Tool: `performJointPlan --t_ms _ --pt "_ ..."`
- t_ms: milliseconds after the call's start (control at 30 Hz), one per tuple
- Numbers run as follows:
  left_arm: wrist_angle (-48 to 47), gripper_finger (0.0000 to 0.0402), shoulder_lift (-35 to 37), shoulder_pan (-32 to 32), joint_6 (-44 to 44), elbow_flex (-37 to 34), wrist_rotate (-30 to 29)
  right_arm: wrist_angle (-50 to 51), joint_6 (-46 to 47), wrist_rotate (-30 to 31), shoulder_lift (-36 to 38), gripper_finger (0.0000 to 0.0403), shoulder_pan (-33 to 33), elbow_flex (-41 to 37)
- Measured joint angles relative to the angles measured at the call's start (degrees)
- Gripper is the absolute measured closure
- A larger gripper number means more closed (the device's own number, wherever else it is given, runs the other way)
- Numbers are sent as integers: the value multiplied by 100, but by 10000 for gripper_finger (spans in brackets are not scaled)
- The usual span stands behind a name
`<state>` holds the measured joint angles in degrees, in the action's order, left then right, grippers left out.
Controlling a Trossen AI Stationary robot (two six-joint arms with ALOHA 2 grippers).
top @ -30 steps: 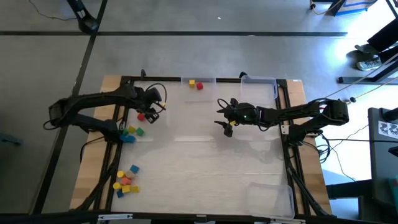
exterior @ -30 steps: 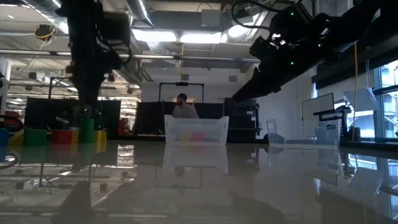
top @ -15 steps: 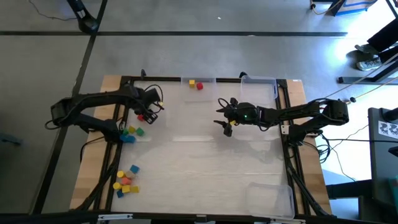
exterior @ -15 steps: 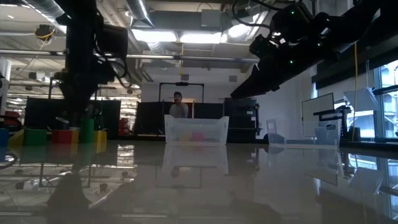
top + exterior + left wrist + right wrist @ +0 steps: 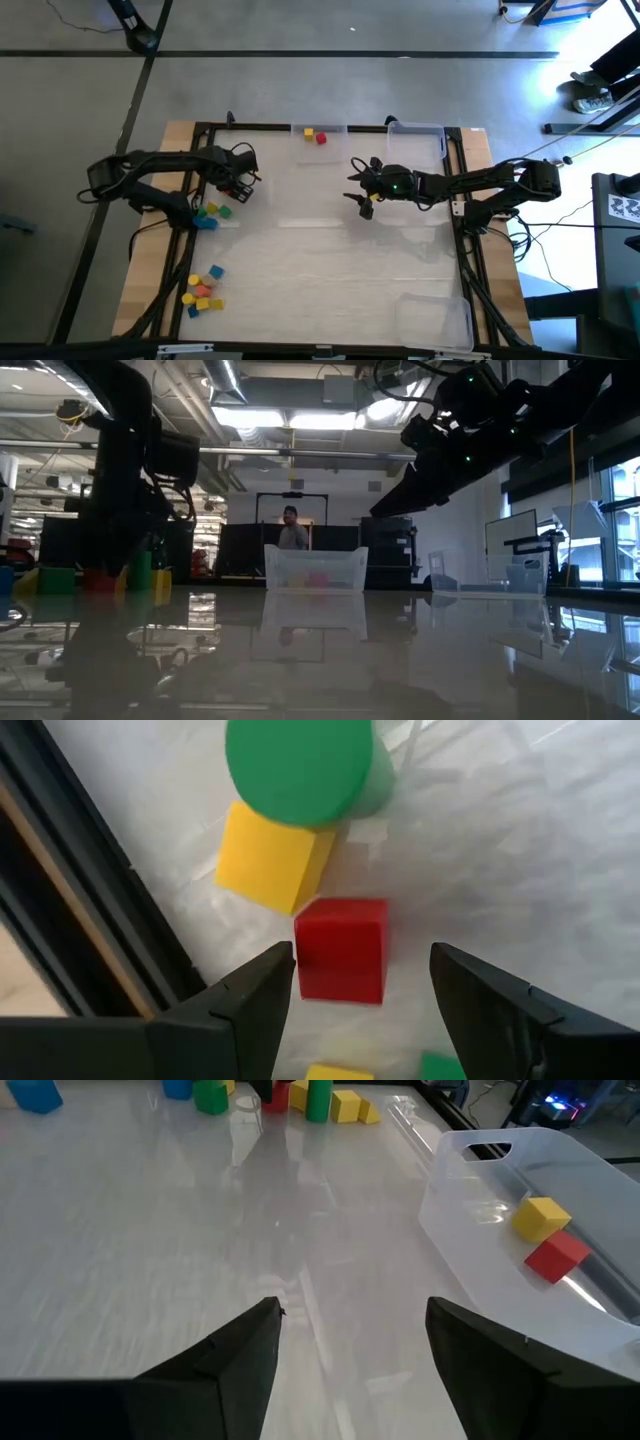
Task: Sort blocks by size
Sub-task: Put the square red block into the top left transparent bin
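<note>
Left gripper (image 5: 355,995): I am seeing it spread wide, straddling a red cube (image 5: 342,949) without gripping.
Right gripper (image 5: 352,1345): hanging wide open, empty, over mid-table.

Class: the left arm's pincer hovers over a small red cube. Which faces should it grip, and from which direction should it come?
Grip the red cube on its two free flat side faces, coming straight down. The open left pincer already straddles it. A yellow block sits close against another side, so avoid that side.
</note>
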<state>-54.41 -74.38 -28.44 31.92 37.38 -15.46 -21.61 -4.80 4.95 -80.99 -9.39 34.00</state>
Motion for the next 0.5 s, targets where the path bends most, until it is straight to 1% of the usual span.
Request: performJointPlan --t_ms 200,267,500 --pt "2 178 -179 -175 -123 -50 4 -122 2 0 2 152 0 4" --pt "7 178 -244 -216 -211 -50 92 -125 2 -2 2 152 0 4" --pt "197 178 -351 -215 -310 -48 90 -114 4 0 2 152 0 4"
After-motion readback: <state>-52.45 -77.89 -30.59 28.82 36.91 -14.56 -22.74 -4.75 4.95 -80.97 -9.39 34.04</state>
